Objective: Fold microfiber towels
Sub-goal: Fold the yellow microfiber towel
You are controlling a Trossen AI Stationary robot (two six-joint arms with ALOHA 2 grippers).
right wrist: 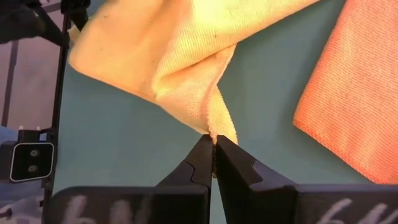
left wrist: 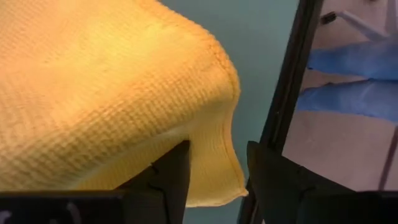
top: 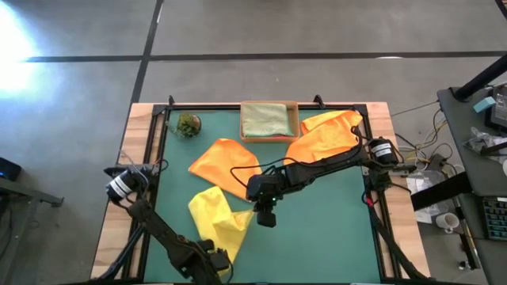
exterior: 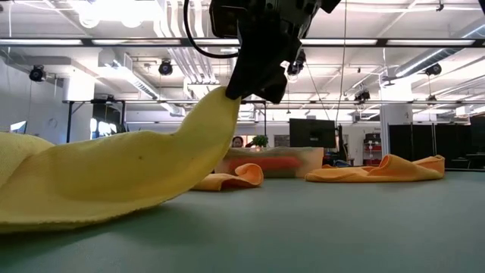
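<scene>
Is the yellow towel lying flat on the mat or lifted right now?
Partly lifted: the right gripper pinches one corner of the yellow microfiber towel above the green table mat; the rest still lies there.

My right arm stretched to surface middle, right gripper raised, fingers pinched shut on towel corner. My left gripper low at near edge, fingers parted around towel edge.

A cardboard tray is sitting at the green mat's far edge, a small plant lying near it.
</scene>
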